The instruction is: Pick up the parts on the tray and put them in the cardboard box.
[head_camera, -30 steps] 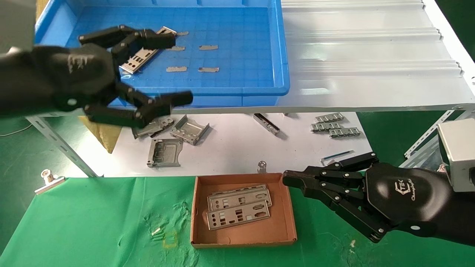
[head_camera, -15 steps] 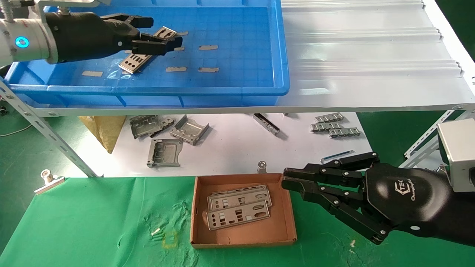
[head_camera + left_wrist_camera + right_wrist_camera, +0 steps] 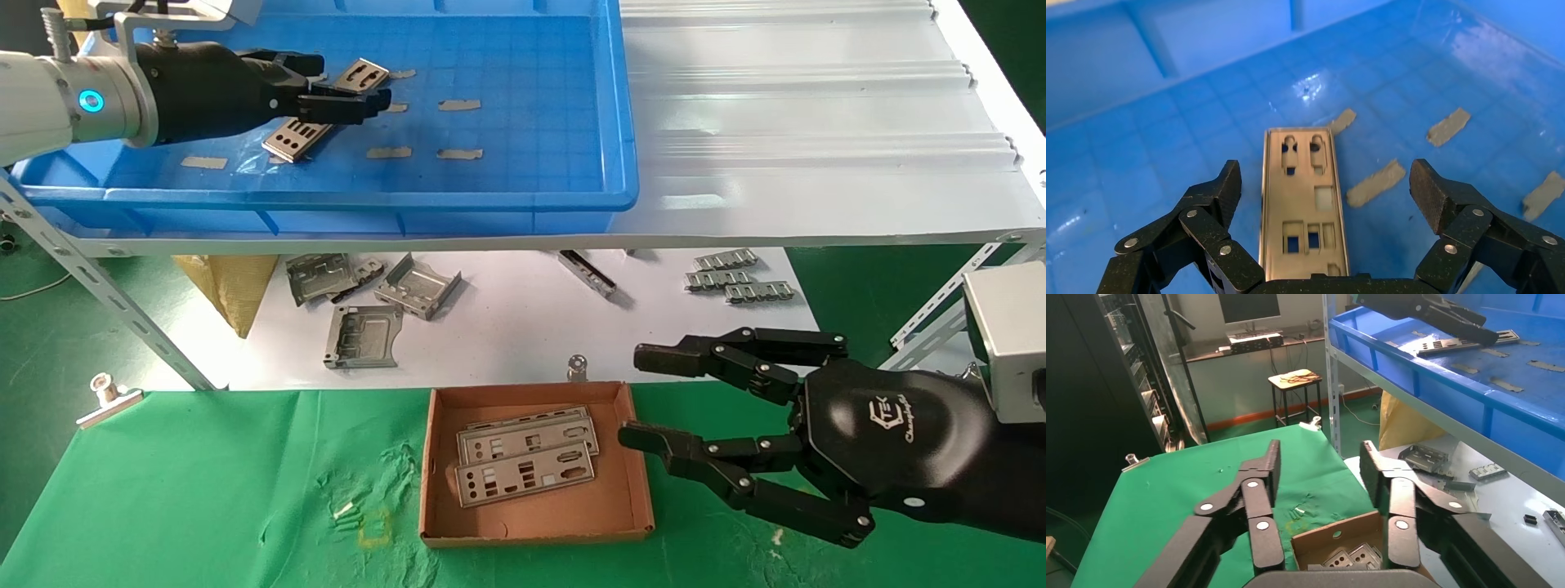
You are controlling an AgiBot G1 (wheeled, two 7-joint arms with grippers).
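One silver punched plate (image 3: 290, 139) lies on the floor of the blue tray (image 3: 531, 106), at its left. My left gripper (image 3: 343, 90) is open over it. In the left wrist view the plate (image 3: 1303, 202) lies lengthwise between the fingers of that gripper (image 3: 1330, 184), which stand clear of its long edges. The cardboard box (image 3: 531, 523) sits on the green cloth with plates (image 3: 523, 457) stacked inside. My right gripper (image 3: 645, 396) is open and empty just right of the box. The right wrist view shows this gripper (image 3: 1320, 454) over the box's near end (image 3: 1333, 536).
Grey tape scraps (image 3: 458, 104) are stuck on the tray floor. Under the shelf, bent grey brackets (image 3: 384, 302) and ridged clips (image 3: 735, 278) lie on a white sheet. A slanted shelf strut (image 3: 106, 294) and a binder clip (image 3: 106, 396) are at the left.
My left gripper swung from in front of the tray to over the plate inside it. My right gripper was nearly shut and has opened partly beside the box.
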